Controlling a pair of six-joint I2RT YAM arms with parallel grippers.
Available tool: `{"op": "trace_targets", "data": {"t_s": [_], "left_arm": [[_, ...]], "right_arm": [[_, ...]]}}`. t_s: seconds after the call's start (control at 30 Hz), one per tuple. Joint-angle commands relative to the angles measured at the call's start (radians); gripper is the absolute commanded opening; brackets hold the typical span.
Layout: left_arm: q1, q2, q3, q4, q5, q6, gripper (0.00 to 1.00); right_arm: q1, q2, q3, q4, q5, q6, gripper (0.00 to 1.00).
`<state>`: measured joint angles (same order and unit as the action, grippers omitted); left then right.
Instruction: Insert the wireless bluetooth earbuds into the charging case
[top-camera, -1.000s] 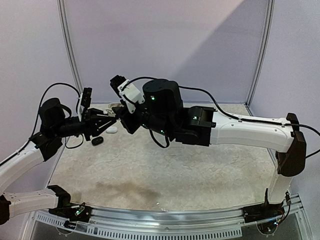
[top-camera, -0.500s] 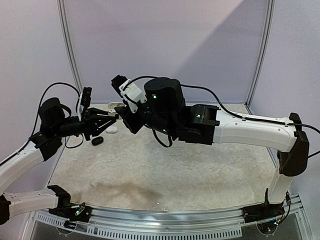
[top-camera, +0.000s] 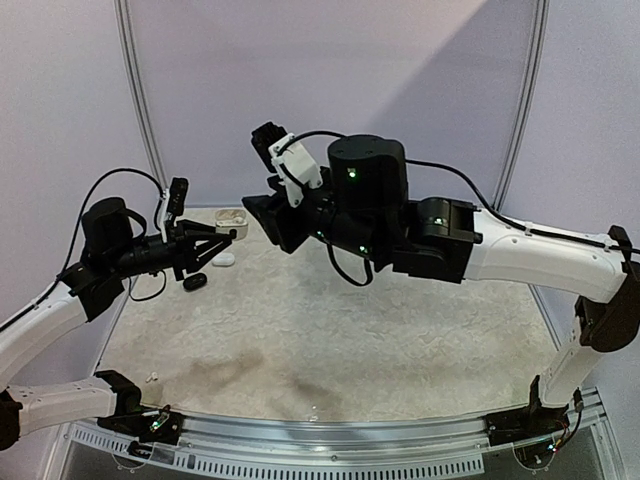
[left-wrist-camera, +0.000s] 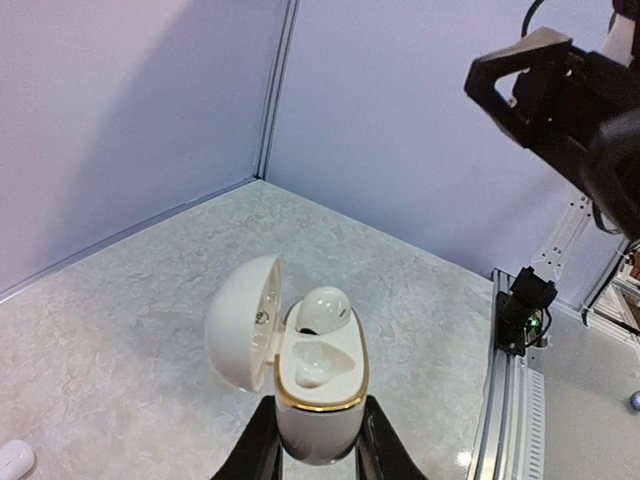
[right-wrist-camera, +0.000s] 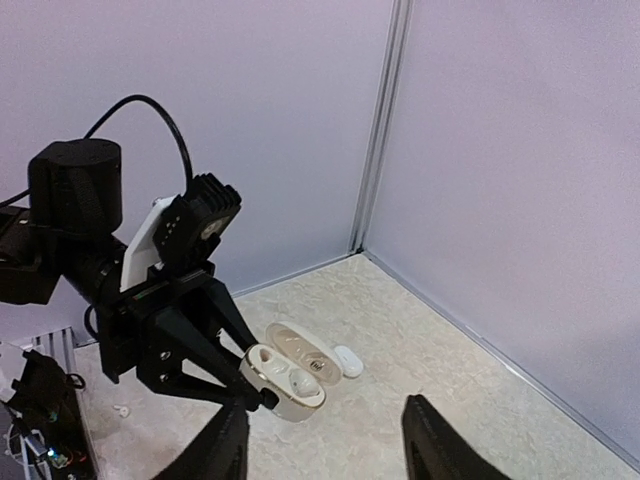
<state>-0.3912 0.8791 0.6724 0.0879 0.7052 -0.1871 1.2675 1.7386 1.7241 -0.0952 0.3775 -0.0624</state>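
Up and away went the right gripper (top-camera: 262, 212) since a moment ago, and now its jaws stand apart with nothing in them. The left gripper (top-camera: 224, 233) squeezes the charging case (left-wrist-camera: 316, 420) low down and holds it in the air, lid open. One white earbud (left-wrist-camera: 322, 308) sits in the far slot. The near slot I cannot tell, so maybe one bud is left to put in. The case is well apart from the right gripper, over on the left arm's side.

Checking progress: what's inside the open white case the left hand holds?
One white earbud sits in the far well of the case. Whether a bud fills the near well cannot be told.
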Motion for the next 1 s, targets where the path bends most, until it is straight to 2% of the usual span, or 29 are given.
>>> {"op": "trace_targets", "data": {"t_s": [0.0, 0.03, 0.13, 0.27, 0.33, 0.47, 0.6, 0.97], "left_arm": [[0.015, -0.005, -0.006, 0.080, 0.092, -0.059, 0.00], [0.018, -0.002, -0.018, 0.144, 0.136, -0.099, 0.00], [0.018, 0.004, -0.043, 0.364, 0.246, -0.218, 0.00], [0.015, 0.034, -0.059, 0.607, 0.317, -0.387, 0.00], [0.012, 0.044, -0.061, 0.693, 0.334, -0.445, 0.00], [-0.005, 0.064, -0.052, 0.770, 0.354, -0.503, 0.00], [-0.022, 0.077, -0.038, 0.799, 0.375, -0.507, 0.00], [-0.051, 0.082, -0.034, 0.833, 0.365, -0.503, 0.00]], "right_arm": [[-0.053, -0.089, -0.126, 0.003, -0.255, 0.055, 0.66], [-0.068, -0.103, -0.155, 0.014, -0.315, 0.087, 0.71], [-0.073, -0.160, -0.271, 0.119, -0.437, 0.083, 0.72], [-0.085, -0.212, -0.408, 0.349, -0.550, 0.129, 0.69], [-0.091, -0.206, -0.417, 0.413, -0.585, 0.164, 0.67], [-0.091, -0.132, -0.337, 0.404, -0.646, 0.182, 0.65], [-0.105, -0.106, -0.327, 0.451, -0.650, 0.212, 0.64], [-0.118, -0.039, -0.242, 0.445, -0.658, 0.278, 0.53]]}}
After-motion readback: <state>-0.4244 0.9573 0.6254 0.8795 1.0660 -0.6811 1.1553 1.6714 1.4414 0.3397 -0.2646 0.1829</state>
